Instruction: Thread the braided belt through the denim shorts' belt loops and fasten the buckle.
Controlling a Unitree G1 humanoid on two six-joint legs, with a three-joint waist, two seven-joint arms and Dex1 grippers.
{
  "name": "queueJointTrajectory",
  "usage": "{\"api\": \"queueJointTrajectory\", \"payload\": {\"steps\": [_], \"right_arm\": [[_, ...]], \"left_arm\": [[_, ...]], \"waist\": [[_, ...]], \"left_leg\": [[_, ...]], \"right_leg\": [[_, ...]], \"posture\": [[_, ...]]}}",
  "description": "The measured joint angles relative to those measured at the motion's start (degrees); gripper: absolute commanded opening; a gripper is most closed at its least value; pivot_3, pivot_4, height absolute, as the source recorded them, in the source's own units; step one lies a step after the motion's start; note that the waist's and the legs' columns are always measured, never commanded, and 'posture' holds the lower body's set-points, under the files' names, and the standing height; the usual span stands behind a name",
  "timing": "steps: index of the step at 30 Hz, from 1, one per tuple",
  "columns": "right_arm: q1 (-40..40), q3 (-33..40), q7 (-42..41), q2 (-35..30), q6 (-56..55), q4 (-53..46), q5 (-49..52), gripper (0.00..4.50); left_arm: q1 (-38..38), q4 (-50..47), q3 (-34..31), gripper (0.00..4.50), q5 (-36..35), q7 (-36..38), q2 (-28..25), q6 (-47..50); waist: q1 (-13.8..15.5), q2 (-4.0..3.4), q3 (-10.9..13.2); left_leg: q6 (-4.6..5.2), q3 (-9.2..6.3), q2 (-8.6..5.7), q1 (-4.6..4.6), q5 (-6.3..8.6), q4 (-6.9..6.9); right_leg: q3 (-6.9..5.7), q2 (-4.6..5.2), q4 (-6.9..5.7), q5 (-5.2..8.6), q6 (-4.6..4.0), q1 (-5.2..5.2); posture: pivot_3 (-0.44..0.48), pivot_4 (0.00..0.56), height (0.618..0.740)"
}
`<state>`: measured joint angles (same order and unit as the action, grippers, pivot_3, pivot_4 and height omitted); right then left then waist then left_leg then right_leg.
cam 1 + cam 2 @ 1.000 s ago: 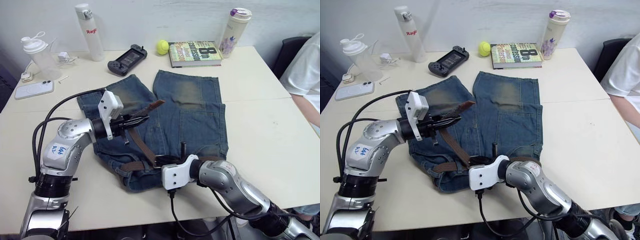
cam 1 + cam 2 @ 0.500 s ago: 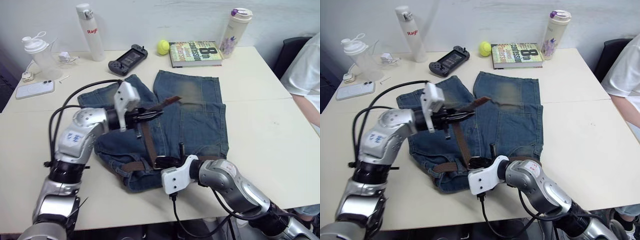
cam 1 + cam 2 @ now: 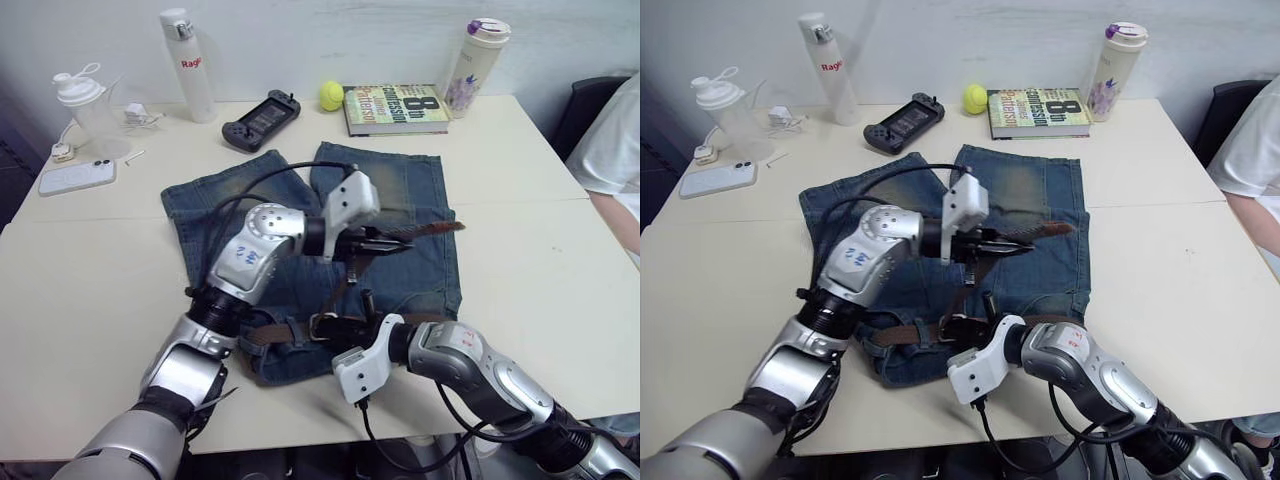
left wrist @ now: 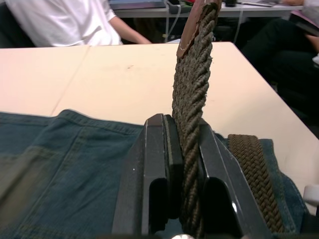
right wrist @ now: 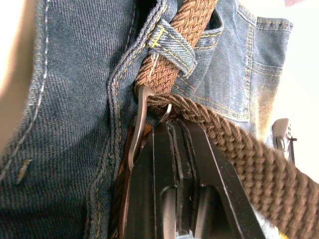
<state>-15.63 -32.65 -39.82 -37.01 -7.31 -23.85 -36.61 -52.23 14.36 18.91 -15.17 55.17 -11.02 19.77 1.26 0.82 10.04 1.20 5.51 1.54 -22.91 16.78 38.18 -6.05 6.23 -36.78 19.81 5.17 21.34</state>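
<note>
Two grippers on the job — the left gripper (image 4: 182,149) is clamped on the belt (image 4: 192,94) near its tip, holding it above the shorts (image 3: 410,260) on the table (image 3: 90,270). The right gripper (image 5: 172,132) sits with fingers together at the buckle (image 5: 141,117) — beside a belt loop (image 5: 172,47) on the waistband.

The white bottle (image 3: 186,62) reads "Rage" in red. The book (image 3: 396,107) cover shows a large "8" among smaller, unclear lettering.
</note>
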Motion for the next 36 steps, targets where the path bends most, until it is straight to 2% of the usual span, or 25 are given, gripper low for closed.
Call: {"api": "queueJointTrajectory", "payload": {"steps": [6, 9, 15, 23, 30, 36], "right_arm": [[1.5, 1.3, -0.3, 1.2, 0.4, -0.1, -0.2, 0.01], [1.5, 1.5, -0.8, 1.6, 0.5, -0.2, -0.7, 0.01], [1.6, 1.5, -1.5, 1.8, 1.0, -0.6, -1.1, 0.01], [1.6, 1.8, -2.2, 1.8, 1.0, -0.7, -1.2, 0.01], [1.5, 1.9, -2.8, 1.8, 1.0, -0.8, -1.2, 0.01], [1.7, 2.1, -2.9, 2.2, 1.6, -0.8, -1.1, 0.01]], "left_arm": [[-4.8, 11.5, 1.9, 0.23, 3.2, 3.4, 6.3, -5.7], [-7.0, 20.7, 2.5, 0.23, 5.4, 5.6, 10.1, -9.7], [-10.2, 32.6, 2.2, 0.23, 7.9, 8.3, 14.1, -15.3], [-14.0, 43.8, 0.3, 0.23, 10.7, 8.8, 19.4, -20.0], [-16.5, 48.0, -1.2, 0.23, 12.3, 8.5, 22.6, -22.5], [-16.4, 48.7, -4.7, 0.23, 12.5, 5.4, 20.4, -23.9]], "waist": [[0.3, -0.01, 0.0], [0.3, -0.02, 0.0], [0.3, -0.02, 0.0], [0.3, -0.02, 0.0], [0.3, -0.05, 0.0], [0.3, -0.05, 0.0]], "left_leg": [[0.03, 0.05, -0.02, 0.05, -0.02, 0.02], [0.04, 0.11, -0.04, 0.11, -0.02, 0.00], [0.05, 0.11, -0.05, 0.11, -0.02, 0.00], [0.09, 0.06, -0.11, 0.11, -0.04, 0.00], [0.12, 0.01, -0.15, 0.12, -0.04, -0.01], [0.16, -0.03, -0.19, 0.15, -0.06, -0.01]], "right_leg": [[-0.11, -0.01, 0.10, 0.00, 0.00, -0.02], [-0.12, -0.01, 0.13, 0.00, 0.00, -0.03], [-0.15, 0.01, 0.12, 0.00, 0.00, -0.02], [-0.21, 0.08, 0.13, 0.00, 0.01, -0.05], [-0.27, 0.14, 0.16, 0.00, 0.01, -0.10], [-0.30, 0.22, 0.14, 0.00, 0.02, -0.13]], "posture": [[0.000, 0.150, 0.740], [0.000, 0.150, 0.740], [0.000, 0.150, 0.740], [0.000, 0.150, 0.740], [0.000, 0.150, 0.740], [0.000, 0.150, 0.740]]}}
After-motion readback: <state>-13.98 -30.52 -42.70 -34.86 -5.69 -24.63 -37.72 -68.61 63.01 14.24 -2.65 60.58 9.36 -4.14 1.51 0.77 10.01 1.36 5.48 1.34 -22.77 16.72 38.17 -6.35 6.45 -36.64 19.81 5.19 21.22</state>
